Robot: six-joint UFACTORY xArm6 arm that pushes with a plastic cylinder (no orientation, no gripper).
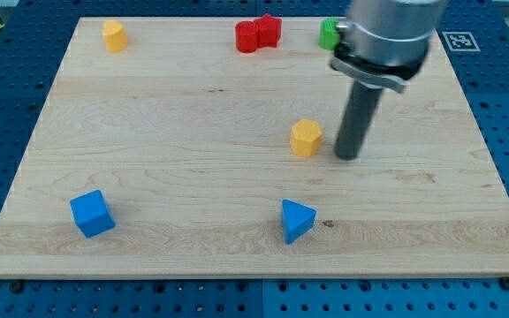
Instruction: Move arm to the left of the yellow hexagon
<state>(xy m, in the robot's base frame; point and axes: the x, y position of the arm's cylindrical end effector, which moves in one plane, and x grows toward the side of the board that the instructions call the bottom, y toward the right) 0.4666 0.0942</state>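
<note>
Gripperless, my tip (347, 156) is moving just right of the yellow hexagon (306, 138) (not touching).

Block count on the board (193, 106)

Seven blocks: two yellow, a hexagon (306, 139) and one (114, 35) by the top-left corner; two red (248, 36) (269, 29); two blue, a cube (91, 214) and a triangle (296, 220); one green (329, 34).

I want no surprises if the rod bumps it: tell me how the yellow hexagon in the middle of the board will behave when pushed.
The yellow hexagon sits on a flat face, low and squat, so it will probably slide, not roll or tip. It looks small and solid, likely light and stiff. The wooden board looks smooth, so an off-centre nudge from my tip, now just to its right, may spin it.
</note>
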